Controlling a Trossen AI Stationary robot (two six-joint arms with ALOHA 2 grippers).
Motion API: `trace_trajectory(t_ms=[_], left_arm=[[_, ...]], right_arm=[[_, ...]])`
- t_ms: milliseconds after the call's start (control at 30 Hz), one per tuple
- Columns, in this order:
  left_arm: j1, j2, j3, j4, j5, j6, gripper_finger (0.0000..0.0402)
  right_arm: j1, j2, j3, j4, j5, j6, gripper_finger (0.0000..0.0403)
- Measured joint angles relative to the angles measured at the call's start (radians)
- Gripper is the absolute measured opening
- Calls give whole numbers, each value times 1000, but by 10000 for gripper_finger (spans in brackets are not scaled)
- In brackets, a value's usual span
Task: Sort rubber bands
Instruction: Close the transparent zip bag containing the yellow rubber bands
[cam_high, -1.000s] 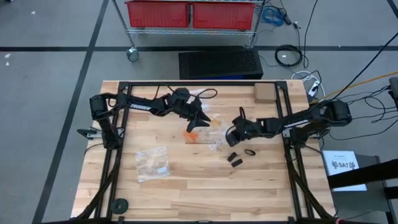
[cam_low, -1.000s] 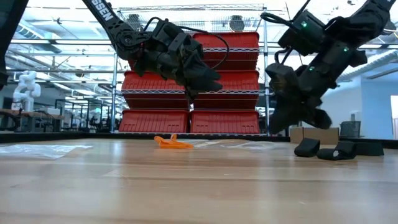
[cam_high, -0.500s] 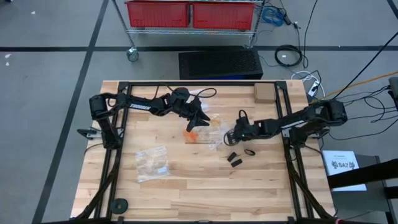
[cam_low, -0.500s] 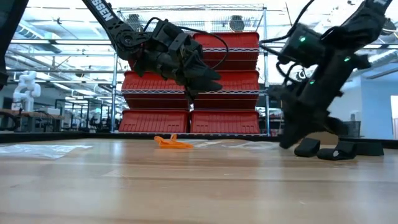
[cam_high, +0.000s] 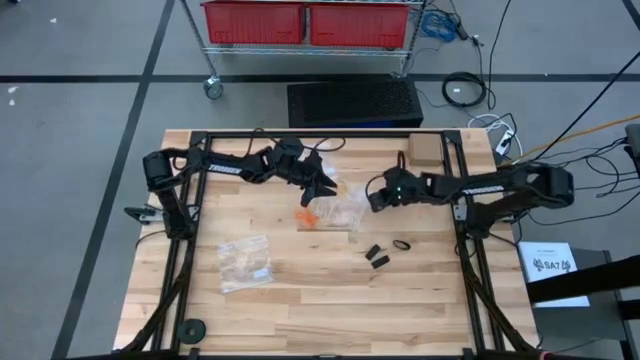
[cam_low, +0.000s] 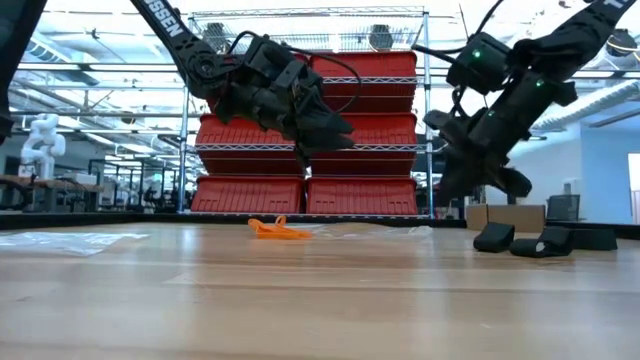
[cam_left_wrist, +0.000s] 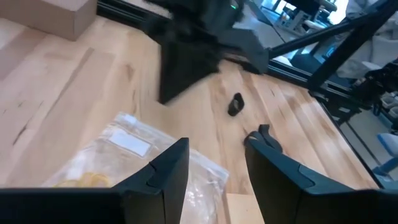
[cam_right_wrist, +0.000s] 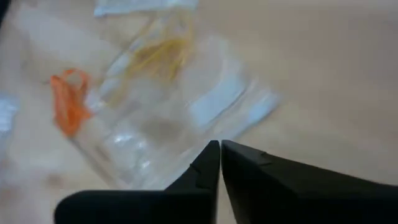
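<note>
Right gripper (cam_high: 375, 197) has lifted, apparently empty.

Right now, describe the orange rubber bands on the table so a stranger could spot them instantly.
Start at the wooden table and find the two dark arms meeting near its far middle. Just below the left pincer lies a small bright orange clump, the orange rubber bands, beside a clear zip bag. The black bands lie apart toward the right, and only this clump is orange.
</note>
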Motion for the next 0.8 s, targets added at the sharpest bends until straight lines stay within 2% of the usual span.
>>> trace_trajectory(t_ms=[100, 300, 467, 567, 633, 700, 800], left_arm=[[4, 0, 0, 2, 0, 1, 164], [5, 0, 0, 6, 0, 2, 164], [6, 0, 0, 6, 0, 10, 164], [6, 0, 0, 6, 0, 9, 164], [6, 0, 0, 6, 0, 7, 164], [6, 0, 0, 6, 0, 8, 164], [10, 0, 0, 17, 0, 6, 164]], right_arm=[[55, 36, 0, 41, 6, 87, 44], [108, 122, 0, 52, 166, 284, 146], [107, 209, 0, 189, 180, 327, 201], [102, 270, 0, 270, 203, 328, 205], [97, 305, 2, 291, 211, 326, 193], [98, 330, 3, 297, 237, 307, 167], [98, 347, 2, 320, 277, 250, 103]])
